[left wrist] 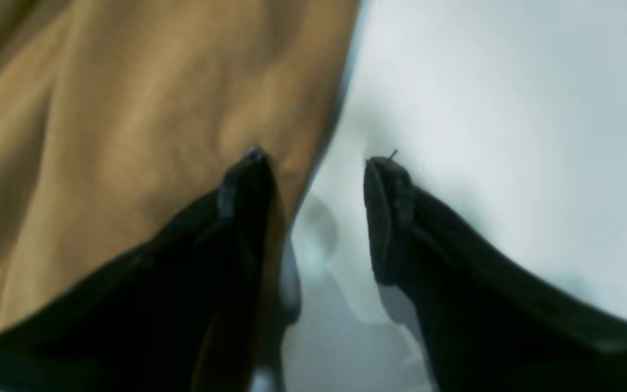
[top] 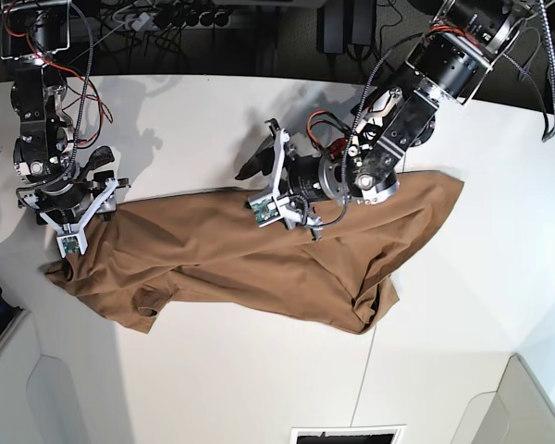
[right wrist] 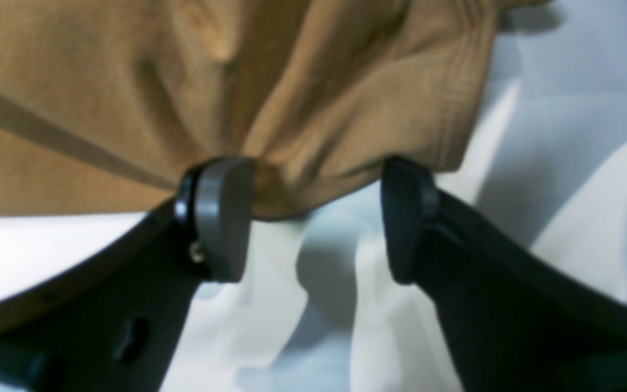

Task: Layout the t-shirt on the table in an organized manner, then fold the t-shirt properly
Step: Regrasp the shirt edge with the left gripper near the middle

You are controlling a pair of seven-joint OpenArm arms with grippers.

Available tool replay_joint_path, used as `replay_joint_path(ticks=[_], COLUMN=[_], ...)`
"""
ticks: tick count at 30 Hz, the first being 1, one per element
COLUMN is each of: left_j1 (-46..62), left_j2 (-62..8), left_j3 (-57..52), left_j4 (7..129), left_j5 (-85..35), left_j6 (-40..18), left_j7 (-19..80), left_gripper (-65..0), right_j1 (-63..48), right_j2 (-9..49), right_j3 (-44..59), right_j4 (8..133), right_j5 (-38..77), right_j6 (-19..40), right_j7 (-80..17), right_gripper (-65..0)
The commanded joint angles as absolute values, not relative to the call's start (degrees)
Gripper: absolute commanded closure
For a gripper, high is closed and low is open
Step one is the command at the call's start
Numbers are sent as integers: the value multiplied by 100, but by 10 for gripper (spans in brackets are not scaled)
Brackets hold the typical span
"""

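T-shirt (top: 259, 259), just the one, tan and plain, lies spread in a long rumpled band across the white desk (top: 462, 305), running from about nine o'clock over to three o'clock, with one sleeve bunched near the lower left and a folded corner hanging down toward five o'clock. One desk, one garment, two arms. The right gripper (top: 67, 250) sits at the nine o'clock end of the cloth, pointing down at the shirt's left tip. From its own wrist camera its fingers (right wrist: 221, 218) stand spread well apart, and a hemmed edge of the shirt (right wrist: 292, 109) bulges down into the gap between them; the grey pad on one side touches the fabric, while the other tip sits right at the hem, and nothing is pinched. The left gripper (top: 270, 199) reaches in from one o'clock and hangs over the upper edge of the shirt near the middle of the desk. In its wrist view its fingers (left wrist: 243, 185) are also apart: one black tip lies over the tan cloth (left wrist: 128, 136), the other over bare white desk (left wrist: 509, 136), with the shirt's edge running up between them. Whether that first tip actually presses the fabric I cannot tell, since the view is blurred.
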State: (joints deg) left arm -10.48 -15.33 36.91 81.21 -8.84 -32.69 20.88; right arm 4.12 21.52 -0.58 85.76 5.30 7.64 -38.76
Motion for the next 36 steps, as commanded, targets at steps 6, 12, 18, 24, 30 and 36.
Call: replay_joint_path(ticks=[6, 12, 18, 24, 30, 36], left_j1=[-1413, -1428, -1446, -1444, -1441, -1426], left_j2=[-1245, -1140, -1138, -1127, -1131, -1151], left_j3=[3868, 3868, 3868, 3868, 3868, 3868], left_j4=[7883, 7885, 8014, 8007, 8009, 8009], left_j5=[-456, -108, 233, 263, 261, 237], left_j6=[-2749, -2246, -1865, -1868, -1868, -2067], left_j7=[1981, 1949, 1946, 1828, 1914, 2064], left_gripper=[-318, -317, -317, -136, 0, 0], right_j1=[471, 471, 471, 469, 447, 314], right_j2=[1966, 1789, 1789, 1789, 1739, 1621], right_j3=[-16, -16, -16, -16, -16, -16], right_j4=[8641, 8641, 8641, 8641, 8864, 9041], right_j5=[449, 447, 449, 449, 456, 764], right_j6=[725, 727, 727, 727, 729, 810], right_j7=[-3948, -3948, -3953, -3994, -3994, -4007], right_gripper=[-371, -371, -371, -371, -369, -369])
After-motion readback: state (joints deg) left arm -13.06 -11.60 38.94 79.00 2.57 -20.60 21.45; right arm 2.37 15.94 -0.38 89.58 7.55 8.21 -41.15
